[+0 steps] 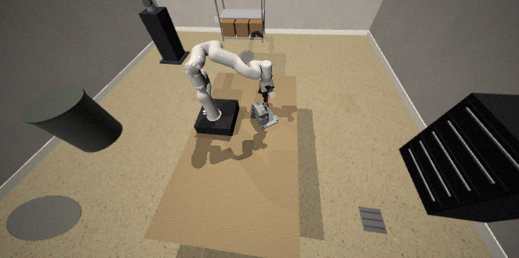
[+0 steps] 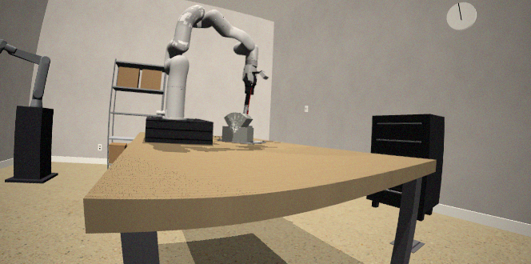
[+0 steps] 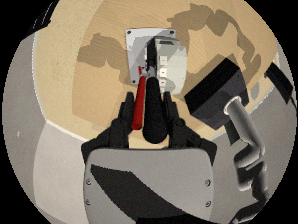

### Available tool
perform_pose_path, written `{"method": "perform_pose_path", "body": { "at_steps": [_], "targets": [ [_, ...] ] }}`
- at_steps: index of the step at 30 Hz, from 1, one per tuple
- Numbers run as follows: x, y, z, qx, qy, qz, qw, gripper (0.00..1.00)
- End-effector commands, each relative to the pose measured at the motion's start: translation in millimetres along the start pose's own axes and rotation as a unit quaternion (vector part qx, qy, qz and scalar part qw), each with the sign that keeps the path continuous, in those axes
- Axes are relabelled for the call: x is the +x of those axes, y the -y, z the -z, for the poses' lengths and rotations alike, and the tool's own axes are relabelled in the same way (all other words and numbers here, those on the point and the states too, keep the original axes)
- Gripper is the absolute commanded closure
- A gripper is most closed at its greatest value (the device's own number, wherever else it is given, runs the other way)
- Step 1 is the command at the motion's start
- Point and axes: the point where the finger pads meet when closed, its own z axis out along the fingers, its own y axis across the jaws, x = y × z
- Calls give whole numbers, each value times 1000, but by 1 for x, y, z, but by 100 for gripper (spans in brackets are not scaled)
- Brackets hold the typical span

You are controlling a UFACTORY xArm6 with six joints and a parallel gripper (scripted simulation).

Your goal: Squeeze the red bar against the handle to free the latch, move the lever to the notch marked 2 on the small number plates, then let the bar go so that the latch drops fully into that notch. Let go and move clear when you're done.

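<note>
Gripping lever [image 3: 154, 106]: red bar [image 3: 140, 104] squeezed.

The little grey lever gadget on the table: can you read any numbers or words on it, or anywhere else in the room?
No text is readable in any view.
Lever unit: any number plates are too small and blurred to read.
Wall clock: blank face, no numerals.
Cardboard boxes: no visible labels.
</note>
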Motion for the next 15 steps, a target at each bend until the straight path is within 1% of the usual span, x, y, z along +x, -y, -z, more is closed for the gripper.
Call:
{"method": "perform_pose_path", "body": {
  "at_steps": [1, 10, 11, 15],
  "targets": [
    [1, 1, 3, 3, -1, 0, 1000, 100],
    [1, 1, 3, 3, -1, 0, 1000, 100],
    [1, 1, 3, 3, -1, 0, 1000, 0],
    [1, 1, 3, 3, -1, 0, 1000, 0]
  ]
}}
